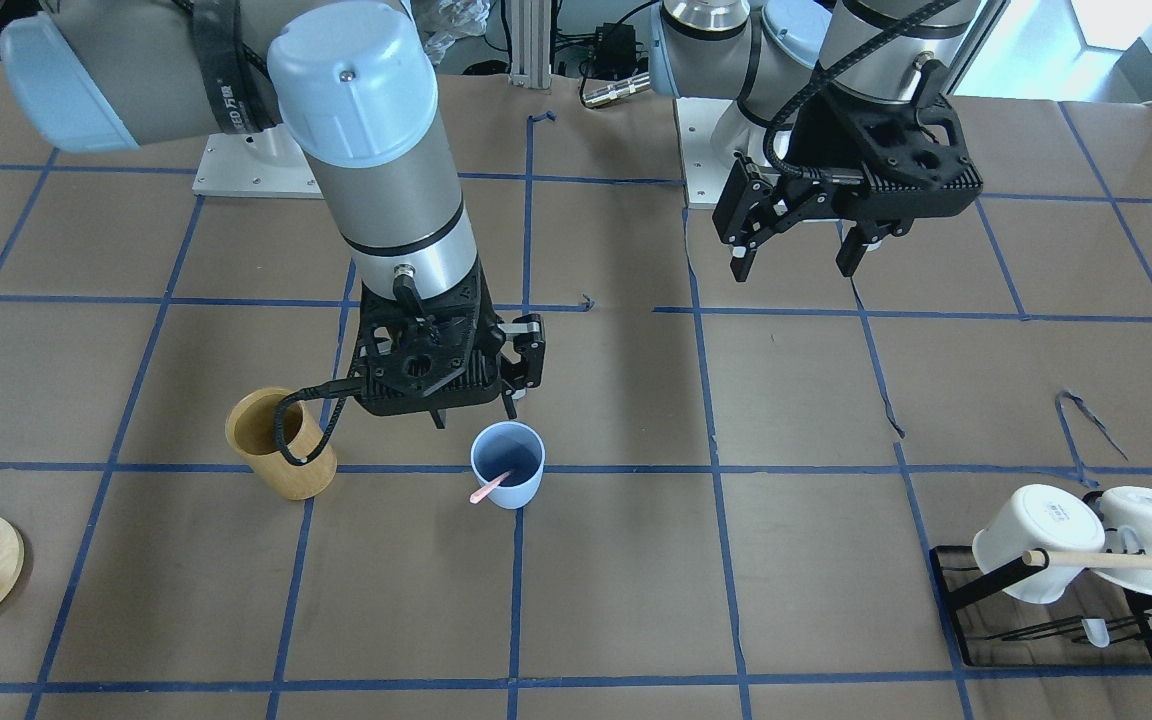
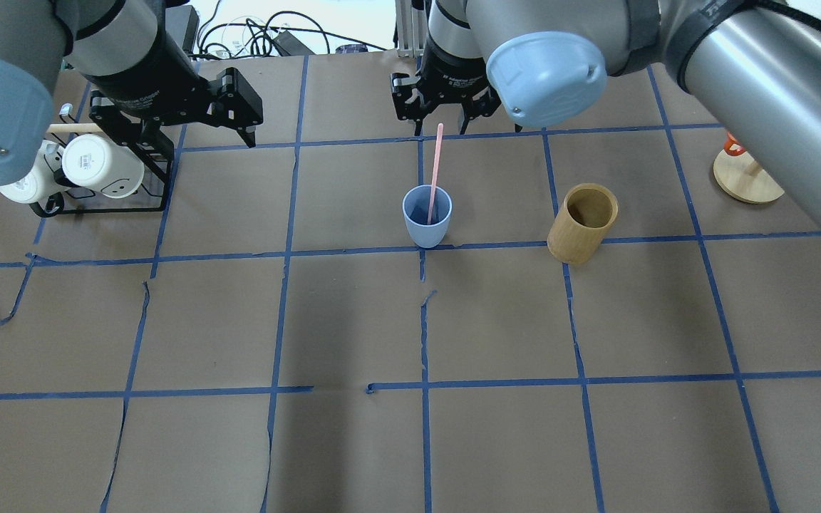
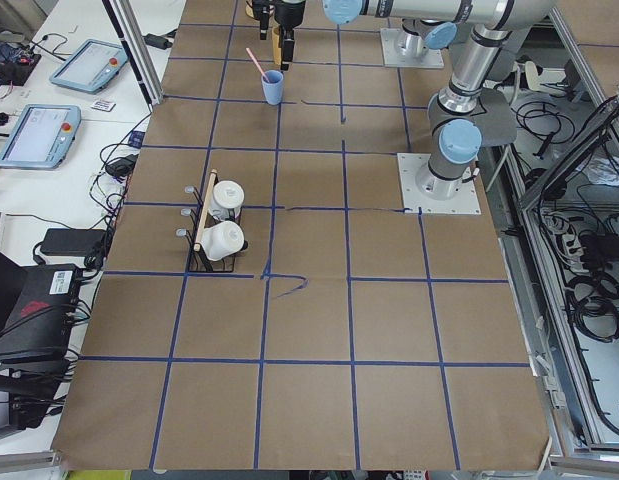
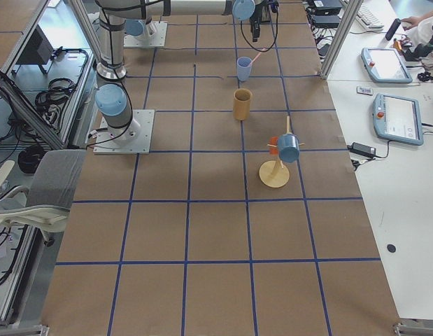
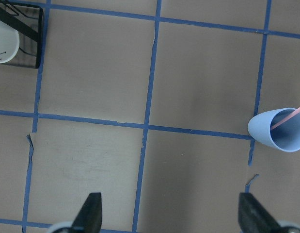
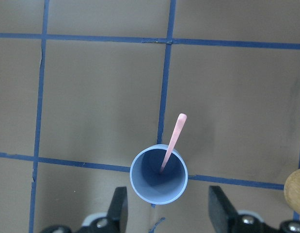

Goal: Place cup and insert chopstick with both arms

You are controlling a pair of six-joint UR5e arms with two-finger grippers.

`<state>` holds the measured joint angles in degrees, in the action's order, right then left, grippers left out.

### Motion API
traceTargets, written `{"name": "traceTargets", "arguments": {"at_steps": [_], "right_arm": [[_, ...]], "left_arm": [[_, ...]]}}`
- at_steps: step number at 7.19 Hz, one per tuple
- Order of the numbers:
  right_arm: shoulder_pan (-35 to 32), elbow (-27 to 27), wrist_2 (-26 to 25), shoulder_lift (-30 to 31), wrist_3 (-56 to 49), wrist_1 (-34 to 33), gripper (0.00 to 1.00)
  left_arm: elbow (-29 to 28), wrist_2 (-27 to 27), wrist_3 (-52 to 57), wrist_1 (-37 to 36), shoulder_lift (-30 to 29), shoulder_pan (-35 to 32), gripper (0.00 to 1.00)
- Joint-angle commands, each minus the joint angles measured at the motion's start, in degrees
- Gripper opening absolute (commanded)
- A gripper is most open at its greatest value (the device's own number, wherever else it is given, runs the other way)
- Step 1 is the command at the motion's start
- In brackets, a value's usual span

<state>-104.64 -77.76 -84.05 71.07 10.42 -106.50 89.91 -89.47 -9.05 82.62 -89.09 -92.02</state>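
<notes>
Finishing up: blue cup [image 2: 426,221] stands upright near the table's centre w/ the pink chopstick [image 2: 436,164] in it, tip at the bottom, shaft leaning on the rim.

Both steps look done, judging by the layout. The right gripper [image 6: 169,208] hovers well above the cup, fingers spread, holding nothing. The left gripper [image 1: 796,262] hangs well apart near the mug rack [image 2: 157,153], also spread and empty. Next move prob. only a retreat: the right arm should swing away sideways, keeping clear of the chopstick's top so as not to tip the cup; the wooden tumbler [image 2: 583,222] is near too. Writing: white print on the right arm's strap [image 1: 221,70], only partly legible; marks on the white mugs [image 1: 1041,540] too small to read.
</notes>
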Motion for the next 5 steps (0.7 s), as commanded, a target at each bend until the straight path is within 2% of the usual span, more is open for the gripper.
{"name": "traceTargets", "arguments": {"at_steps": [1, 2, 3, 4, 5], "right_arm": [[7.65, 2.26, 0.55, 1.25, -9.74, 7.23, 0.77], [10.74, 2.17, 0.2, 3.09, -14.16, 12.14, 0.8], [12.16, 2.0, -1.54, 4.59, -17.94, 14.8, 0.88], [12.61, 2.08, -6.78, 7.04, -21.29, 15.96, 1.0], [13.75, 1.39, -9.27, 9.33, -21.93, 22.23, 1.0]], "left_arm": [[0.0, 0.0, 0.09, 0.0, 0.05, 0.0, 1.0], [0.0, 0.0, 0.09, 0.0, -0.03, 0.0, 1.0], [0.0, 0.0, 0.09, 0.0, -0.03, 0.0, 1.0], [0.0, 0.0, 0.09, 0.0, 0.05, 0.0, 1.0], [0.0, 0.0, 0.09, 0.0, 0.06, 0.0, 1.0]]}}
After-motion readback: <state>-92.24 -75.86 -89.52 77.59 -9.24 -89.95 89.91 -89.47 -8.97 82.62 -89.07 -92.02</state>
